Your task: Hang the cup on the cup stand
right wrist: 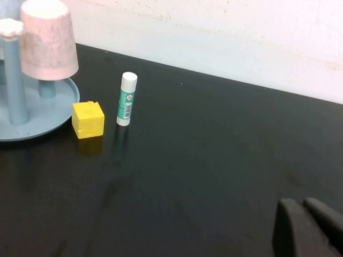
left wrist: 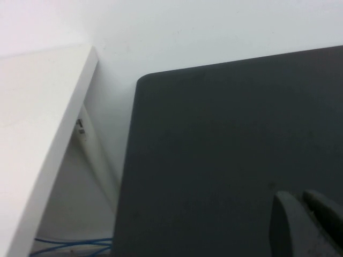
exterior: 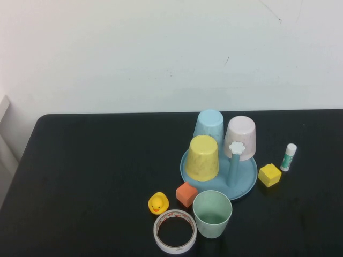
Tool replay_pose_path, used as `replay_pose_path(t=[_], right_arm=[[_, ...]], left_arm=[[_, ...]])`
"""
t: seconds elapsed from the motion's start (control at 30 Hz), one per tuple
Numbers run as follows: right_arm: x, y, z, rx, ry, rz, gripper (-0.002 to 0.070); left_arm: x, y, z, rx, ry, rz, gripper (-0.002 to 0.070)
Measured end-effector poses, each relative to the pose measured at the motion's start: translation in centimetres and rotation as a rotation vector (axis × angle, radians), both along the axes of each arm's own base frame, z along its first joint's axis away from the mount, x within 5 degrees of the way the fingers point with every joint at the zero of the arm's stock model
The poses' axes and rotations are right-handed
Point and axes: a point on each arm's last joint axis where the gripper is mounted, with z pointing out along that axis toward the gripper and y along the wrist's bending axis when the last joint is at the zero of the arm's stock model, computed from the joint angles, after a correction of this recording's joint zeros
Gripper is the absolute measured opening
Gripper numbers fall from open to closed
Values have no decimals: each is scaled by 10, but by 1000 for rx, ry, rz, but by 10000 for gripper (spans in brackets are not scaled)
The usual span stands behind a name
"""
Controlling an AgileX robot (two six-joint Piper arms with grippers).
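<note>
Upright, mouth up, the cup (exterior: 212,213) stands on the table just in front of the stand (exterior: 244,184) — nothing grips it. Three pegs already carry inverted cups: yellow (exterior: 202,157), blue (exterior: 208,126), pink (exterior: 240,137). One peg (exterior: 235,163) is bare at the stand's front right, nearest the cup — likely the target. An orange block (exterior: 186,194), duck (exterior: 158,203) and tape roll (exterior: 174,231) crowd the cup's left; right of the stand sit a yellow cube (exterior: 269,174) and glue stick (exterior: 289,157). Left gripper (left wrist: 308,225) hovers far left of the stand, fingers together. Right gripper (right wrist: 308,227) hovers right of the stand, fingers together, empty. Task not yet begun, I judge.
</note>
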Motion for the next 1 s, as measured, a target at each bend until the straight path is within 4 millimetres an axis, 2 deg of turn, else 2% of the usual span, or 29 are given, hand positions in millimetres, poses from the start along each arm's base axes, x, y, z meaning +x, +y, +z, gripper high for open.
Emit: replay_pose_path(t=[1.0], right_arm=[[0,0,0,-2,0,0,-1]], left_arm=[[0,1,0,44,0,4,-2]])
